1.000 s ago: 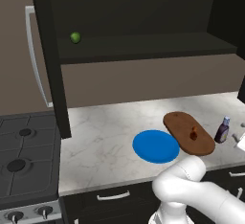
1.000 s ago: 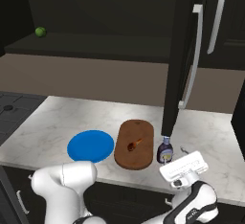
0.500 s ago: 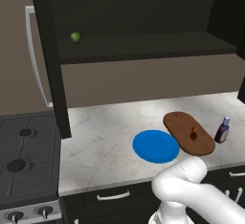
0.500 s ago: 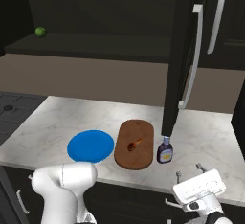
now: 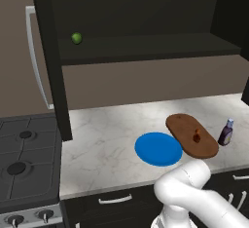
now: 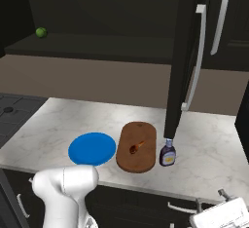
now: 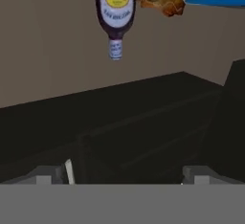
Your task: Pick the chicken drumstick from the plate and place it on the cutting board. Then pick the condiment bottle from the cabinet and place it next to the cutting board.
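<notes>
Marble counter (image 5: 102, 144), left base view: your chicken drumstick (image 5: 196, 136) lies on the cutting board (image 5: 191, 135), condiment bottle (image 5: 225, 132) beside it. Right base view: your claw (image 6: 221, 215) hangs low, right of and nearer than the bottle (image 6: 168, 154), plate (image 6: 92, 148) farther left. Hand view: inverted; fingers (image 7: 45, 175) spread wide, bottle (image 7: 115, 12) ahead.
</notes>
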